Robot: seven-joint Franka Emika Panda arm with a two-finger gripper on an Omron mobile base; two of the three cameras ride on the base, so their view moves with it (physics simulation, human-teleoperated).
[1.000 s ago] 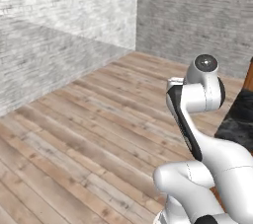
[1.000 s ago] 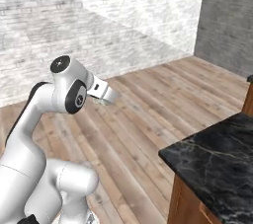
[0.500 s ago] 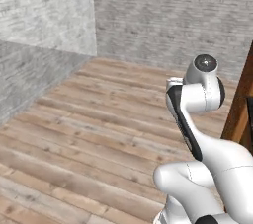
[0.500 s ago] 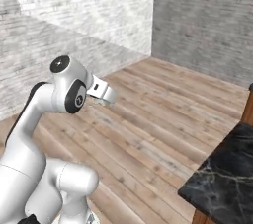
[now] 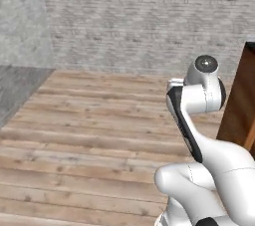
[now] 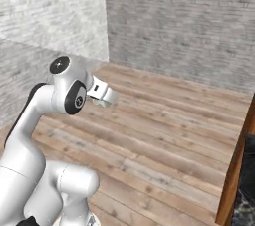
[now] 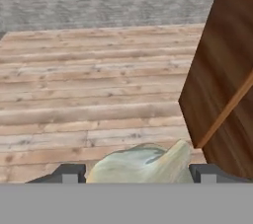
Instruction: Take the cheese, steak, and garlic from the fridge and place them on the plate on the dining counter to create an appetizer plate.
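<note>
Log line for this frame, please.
gripper: shut on garlic | arm: tucked over base | dining counter: wood-panel end close on right | ahead: plank floor, brick wall

Pale cream garlic [image 7: 141, 165]; brown wood-panel dining counter [image 7: 222, 85]; grey brick wall [image 5: 144, 21].

The garlic [image 7: 143, 165] between the fingertips [image 7: 69, 172] is cut off below by the hand view's lower band. The bench [image 6: 238, 170] is cropped by the right edge, its top barely seen. In the left base view the claw is hidden behind the arm.
</note>
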